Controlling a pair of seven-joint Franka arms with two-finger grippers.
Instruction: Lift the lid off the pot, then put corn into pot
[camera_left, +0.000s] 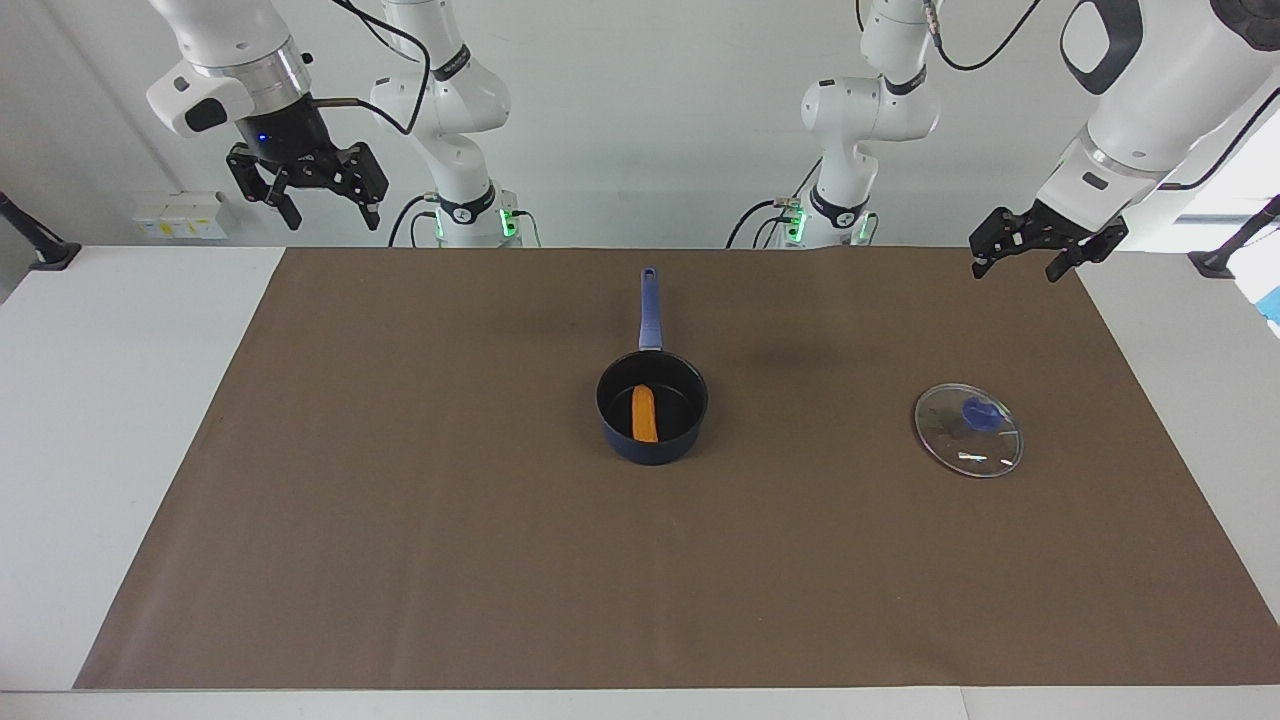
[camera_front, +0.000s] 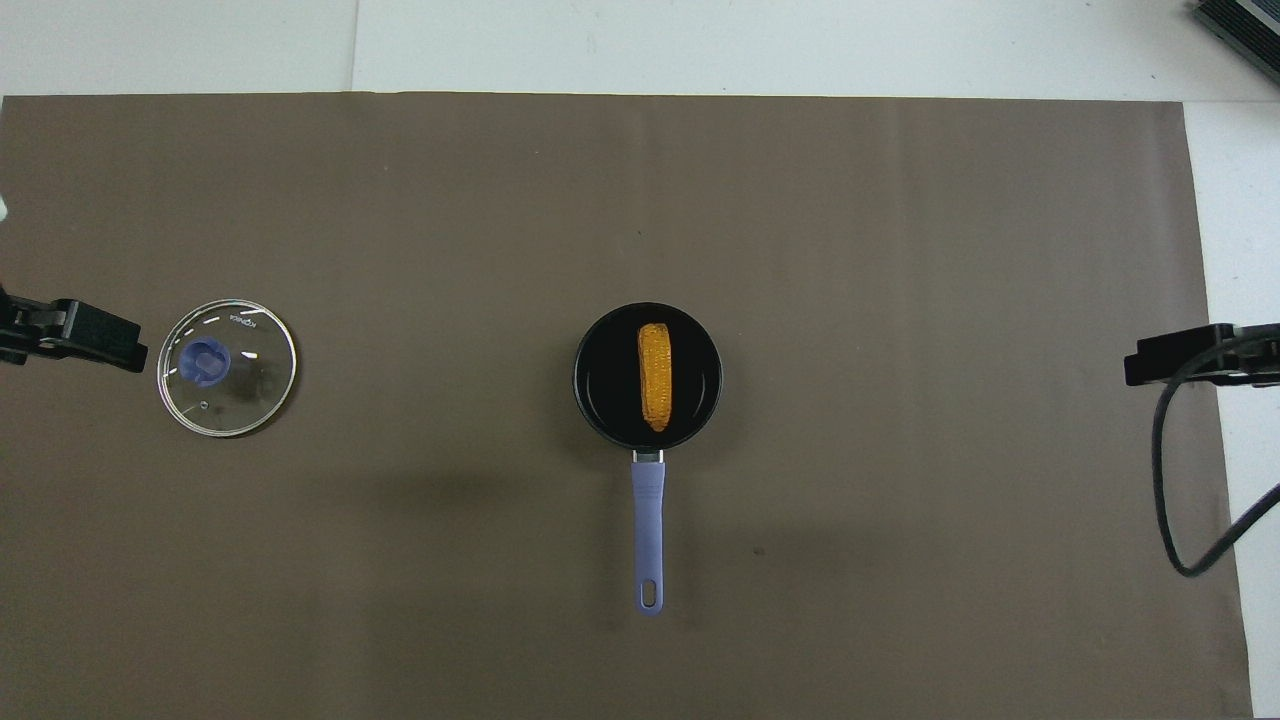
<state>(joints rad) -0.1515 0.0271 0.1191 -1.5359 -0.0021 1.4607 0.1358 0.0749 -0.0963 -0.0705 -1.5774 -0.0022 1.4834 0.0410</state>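
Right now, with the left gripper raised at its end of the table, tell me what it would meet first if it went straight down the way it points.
Probably the lid. The left gripper hangs open, roughly above the lid; depth is uncertain.

Both arms raised, left end effector and right end effector spread, empty.

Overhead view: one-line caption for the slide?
Corn lies in the open pot; lid rests on the mat toward the left arm's end.
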